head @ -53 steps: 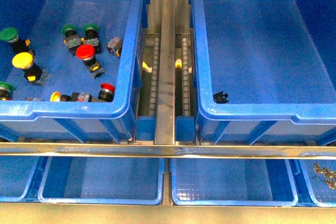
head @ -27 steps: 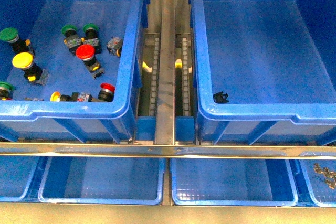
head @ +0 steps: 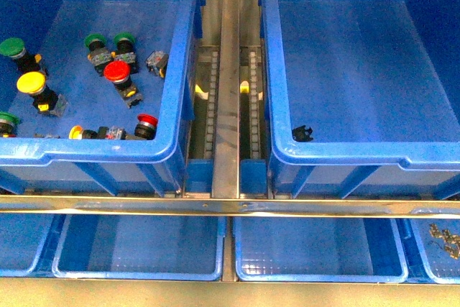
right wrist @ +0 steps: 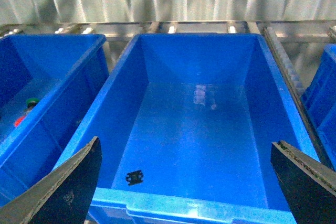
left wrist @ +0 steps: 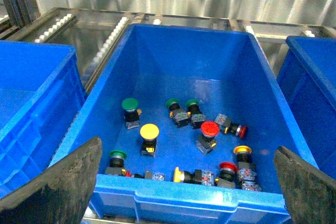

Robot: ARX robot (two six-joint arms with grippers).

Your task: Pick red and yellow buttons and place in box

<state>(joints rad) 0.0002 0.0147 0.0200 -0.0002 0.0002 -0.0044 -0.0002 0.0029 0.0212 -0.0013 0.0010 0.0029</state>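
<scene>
Left hand [left wrist: 187, 148]: black fingers spread wide, nothing held, poised above the near rim of the left deep blue plastic crate [head: 86, 150]. Right hand [right wrist: 185, 145]: also spread open and empty, over the right deep blue plastic crate [head: 359, 151].

Red-capped push buttons [head: 117, 71] and yellow-capped push buttons [head: 31, 83] lie among green-capped push buttons [head: 11, 47] in the left crate, upper left of the front frame. The right crate holds only a small black clip [head: 302, 133].

Judgement: no button delivered yet, so every pick remains.

Deep blue box [head: 359, 151], red-capped button [head: 117, 70], yellow-capped button [head: 31, 82], green-capped button [head: 11, 48], black clip [head: 302, 133], grey rail [head: 228, 70]
</scene>
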